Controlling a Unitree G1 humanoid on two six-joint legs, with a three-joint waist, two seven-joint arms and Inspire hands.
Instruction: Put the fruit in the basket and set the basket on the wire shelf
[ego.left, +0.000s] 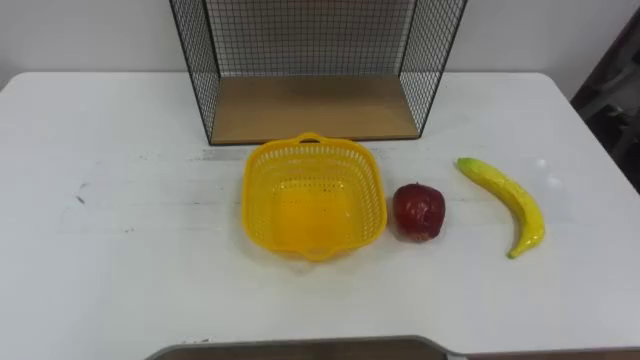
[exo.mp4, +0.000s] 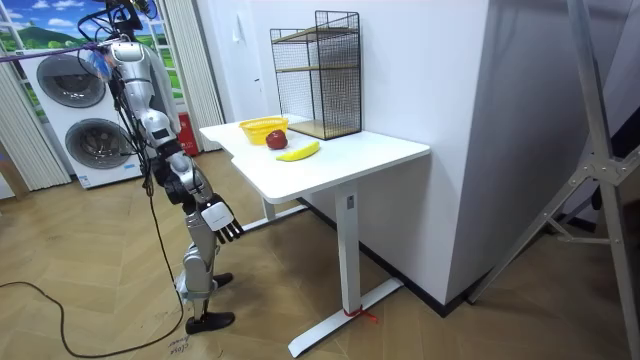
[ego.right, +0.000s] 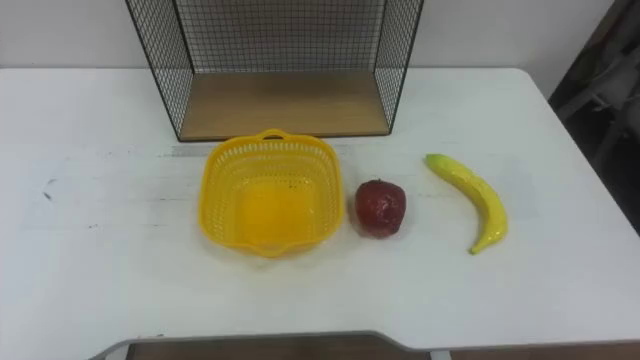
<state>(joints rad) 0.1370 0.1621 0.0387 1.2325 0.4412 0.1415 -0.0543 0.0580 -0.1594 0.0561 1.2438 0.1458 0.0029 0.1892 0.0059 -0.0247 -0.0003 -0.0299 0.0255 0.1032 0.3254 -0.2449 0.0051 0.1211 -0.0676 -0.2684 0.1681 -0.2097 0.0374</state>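
An empty yellow mesh basket (ego.left: 310, 145) sits on the white table (ego.left: 120, 220), just in front of the black wire shelf (ego.left: 315, 108) with its wooden bottom board. To the right of the basket, almost touching it, stands a red apple (ego.left: 418, 210). Farther right lies a yellow banana (ego.left: 505, 195). In the room view I stand at the table's left end, a step back from it. My right hand (exo.mp4: 222, 218) hangs low beside my thigh with relaxed fingers, holding nothing.
The shelf has a second wooden level higher up (exo.mp4: 300, 68). Two washing machines (exo.mp4: 75, 120) stand behind me at the room view's left. A white wall (exo.mp4: 420, 100) rises behind the table. The table's near edge (ego.left: 300, 345) lies well below the basket.
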